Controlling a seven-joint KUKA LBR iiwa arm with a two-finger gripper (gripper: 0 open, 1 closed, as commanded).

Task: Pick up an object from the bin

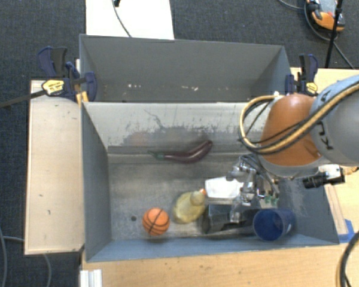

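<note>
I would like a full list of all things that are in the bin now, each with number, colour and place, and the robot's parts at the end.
eggplant: one, dark purple, by the far wall, alone
ball: one, orange with dark lines, front left
lumpy thing: one, pale yellow, just right of the ball
white thing: one, white, beside the gripper
dark block: one, black, front, between lumpy thing and cup
cup: one, blue, front right
bin: one, grey
gripper: one, metal, over the dark block
arm: one, grey with orange cover, from the right
</note>
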